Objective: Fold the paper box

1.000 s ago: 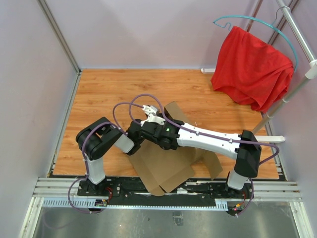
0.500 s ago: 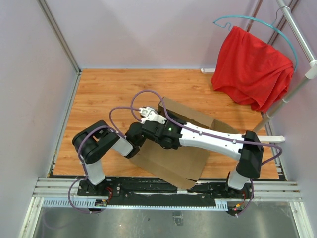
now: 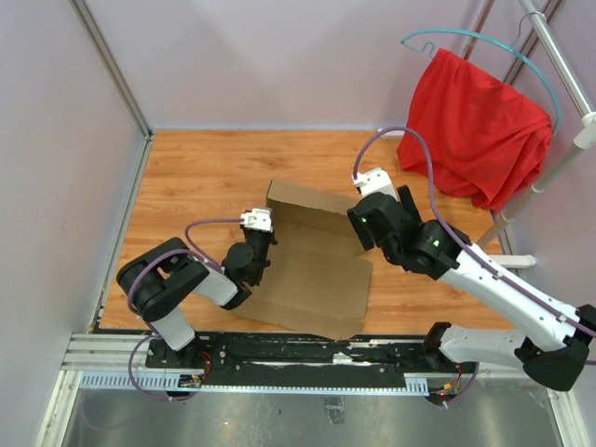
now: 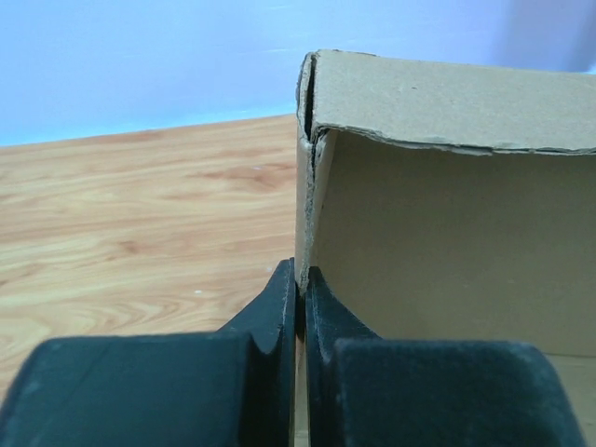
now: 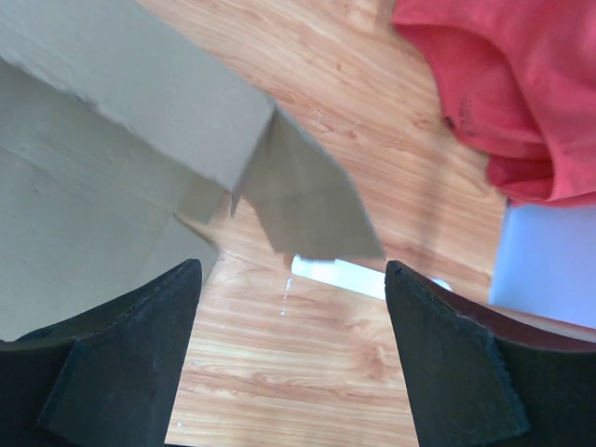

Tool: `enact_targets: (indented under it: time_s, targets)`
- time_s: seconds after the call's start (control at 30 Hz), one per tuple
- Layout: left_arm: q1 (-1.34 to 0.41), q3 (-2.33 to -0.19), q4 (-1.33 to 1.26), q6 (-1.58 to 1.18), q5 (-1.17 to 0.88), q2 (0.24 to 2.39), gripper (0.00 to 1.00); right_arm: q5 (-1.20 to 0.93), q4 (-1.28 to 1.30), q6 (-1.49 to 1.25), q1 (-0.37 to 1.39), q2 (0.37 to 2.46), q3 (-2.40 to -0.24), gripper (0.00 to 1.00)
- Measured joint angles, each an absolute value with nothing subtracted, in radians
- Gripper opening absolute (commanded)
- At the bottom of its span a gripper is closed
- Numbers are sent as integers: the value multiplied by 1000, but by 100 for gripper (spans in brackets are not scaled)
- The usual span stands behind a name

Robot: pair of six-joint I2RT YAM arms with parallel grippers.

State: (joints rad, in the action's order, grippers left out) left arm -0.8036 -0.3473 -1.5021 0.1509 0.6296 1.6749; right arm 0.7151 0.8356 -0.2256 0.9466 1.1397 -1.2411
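Observation:
The paper box, plain brown cardboard, lies on the wooden floor with its back wall raised. My left gripper is at the box's left side. In the left wrist view it is shut on the thin edge of an upright side panel. My right gripper hovers over the box's back right corner. In the right wrist view it stands open with only floor between its fingers, and a loose corner flap of the box hangs just ahead.
A red cloth hangs from a teal hanger on a metal rack at the back right, also seen in the right wrist view. The rack's white foot lies by the right wall. Walls enclose the floor; a metal rail runs along the near edge.
My right gripper opened, let go of the cardboard and swung back to the right. The left arm drew left, still pinching the box. The box now lies spread with its back wall up.

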Motion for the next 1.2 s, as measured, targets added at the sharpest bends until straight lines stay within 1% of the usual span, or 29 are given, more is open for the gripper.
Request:
enact_targets:
  time_s: [0.1,0.17,0.27,0.37,0.43,0.7,0.83,0.97,1.2]
  targets:
    - [-804,-322,-1513,189,706,1634,0,650,777,-222,891,1105,-1183,79]
    - [-804,-302,-1532,215,750,1621,0,608,735,-216,851,1108,-1157,77]
    - [-804,-271,-1538,243,806,1617,0,504,647,-194,767,1111,-1093,71]
    - [-804,-248,-1539,247,845,1617,0,390,547,-153,675,1109,-1026,62]
    - [-804,-239,-1540,244,864,1625,0,337,492,-129,626,1106,-998,60]
    - [-805,-220,-1548,215,902,1674,0,35,271,-106,352,1107,-909,60]
    - [-804,-220,-1550,190,908,1680,0,-62,203,-95,337,1131,-827,61]
    - [-804,-218,-1551,174,908,1680,0,-105,113,-86,330,1157,-746,61]
    - [-802,-207,-1551,175,898,1665,0,-115,-13,-81,313,1262,-737,62]
